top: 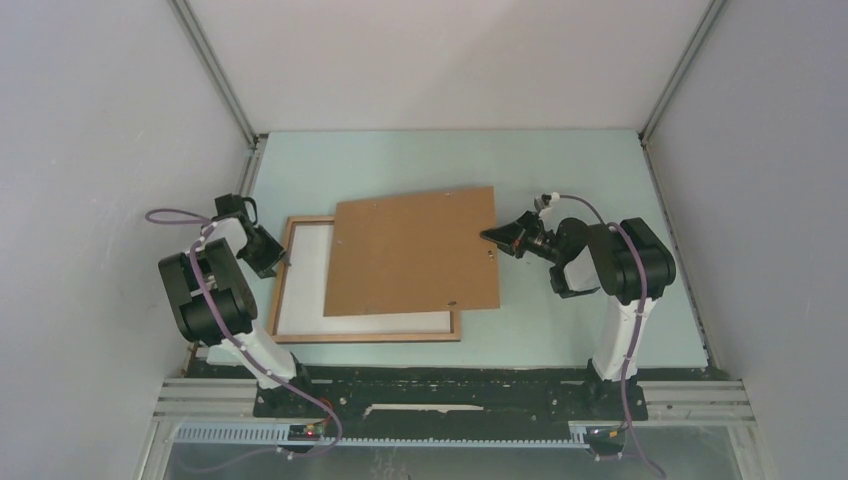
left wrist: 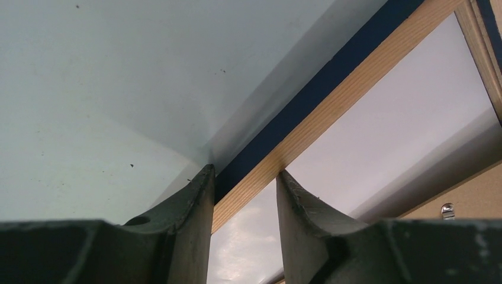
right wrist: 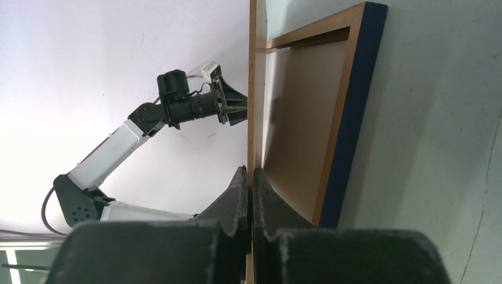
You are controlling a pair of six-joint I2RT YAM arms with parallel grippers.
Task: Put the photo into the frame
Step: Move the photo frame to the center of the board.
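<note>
The frame (top: 365, 338) lies flat at centre left with its wood-brown face up. A white sheet (top: 300, 290) fills it, apparently the photo's plain back. My left gripper (top: 272, 260) is at the frame's left rail near the far corner. In the left wrist view its fingers (left wrist: 243, 171) straddle and touch that rail (left wrist: 331, 100), wood on top and navy on the side. My right gripper (top: 492, 237) is shut on the right edge of the brown backing board (top: 415, 250), held tilted over the frame's right part. The right wrist view shows the jaws (right wrist: 250, 170) pinching the thin board (right wrist: 256, 89).
Grey enclosure walls stand close on the left, right and back. The pale green table top (top: 560, 170) extends behind and to the right of the board. The left arm (right wrist: 177, 106) shows beyond the board in the right wrist view. The frame's navy side (right wrist: 355, 118) lies just under the board.
</note>
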